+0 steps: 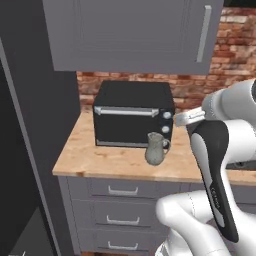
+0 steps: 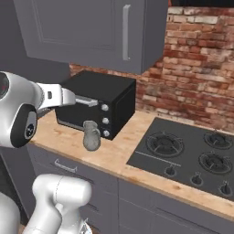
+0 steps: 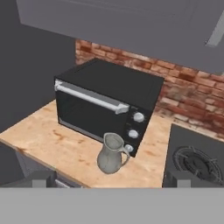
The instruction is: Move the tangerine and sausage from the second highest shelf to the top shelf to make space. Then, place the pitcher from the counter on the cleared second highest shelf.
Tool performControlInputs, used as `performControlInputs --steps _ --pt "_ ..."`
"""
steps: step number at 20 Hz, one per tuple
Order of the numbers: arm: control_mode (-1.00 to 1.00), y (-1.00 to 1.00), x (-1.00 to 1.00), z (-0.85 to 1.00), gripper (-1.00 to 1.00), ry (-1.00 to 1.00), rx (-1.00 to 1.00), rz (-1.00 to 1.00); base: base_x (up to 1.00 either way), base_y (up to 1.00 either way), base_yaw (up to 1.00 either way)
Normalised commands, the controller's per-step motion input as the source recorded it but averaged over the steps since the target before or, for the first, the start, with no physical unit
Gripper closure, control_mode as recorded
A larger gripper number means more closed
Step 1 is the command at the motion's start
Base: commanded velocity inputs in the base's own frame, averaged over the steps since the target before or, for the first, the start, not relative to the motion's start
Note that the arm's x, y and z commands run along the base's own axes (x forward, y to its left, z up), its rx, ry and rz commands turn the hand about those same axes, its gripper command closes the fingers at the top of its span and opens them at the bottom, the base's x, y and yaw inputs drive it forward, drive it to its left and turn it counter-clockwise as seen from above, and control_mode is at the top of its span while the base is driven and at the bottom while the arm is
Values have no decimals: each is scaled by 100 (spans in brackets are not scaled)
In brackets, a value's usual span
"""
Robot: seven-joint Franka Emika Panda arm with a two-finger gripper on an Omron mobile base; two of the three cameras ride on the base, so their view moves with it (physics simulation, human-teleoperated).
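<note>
The pitcher (image 3: 112, 154) stands upright on the counter (image 3: 48, 140), straight ahead of the pincer (image 3: 109, 180) and a little below it, well apart from the fingertips (image 3: 40, 179). Its handle points toward the right-hand tip, on the side of the black microwave (image 3: 105, 103), which sits just behind the pitcher and may be touching it, though the hand view is too coarse to be sure. The two grey tips rise far apart at the bottom of the hand view, so the pincer is spread wide and grips nothing. Beyond the right-hand tip lies the black hob (image 3: 197, 159) set into the counter. In the left base view the pitcher (image 1: 155, 148) stands near the counter's front edge, above the grey drawers (image 1: 122, 191).
</note>
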Motion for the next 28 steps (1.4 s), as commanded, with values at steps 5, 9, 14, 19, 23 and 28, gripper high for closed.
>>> performControlInputs --steps 5,9,14,19,23,28 --pt "100 0 0 0 -100 0 0 0 40 0 32" --pt "100 0 0 0 -100 0 0 0 11 0 22" --pt "-100 0 0 0 -100 0 0 0 0 0 0" --pt "-100 -1 0 -31 -100 -1 0 5 0 0 0" --pt "-100 -21 0 -59 -100 -3 0 9 0 0 0" --pt "-100 -52 0 -36 -100 -8 12 22 0 0 0"
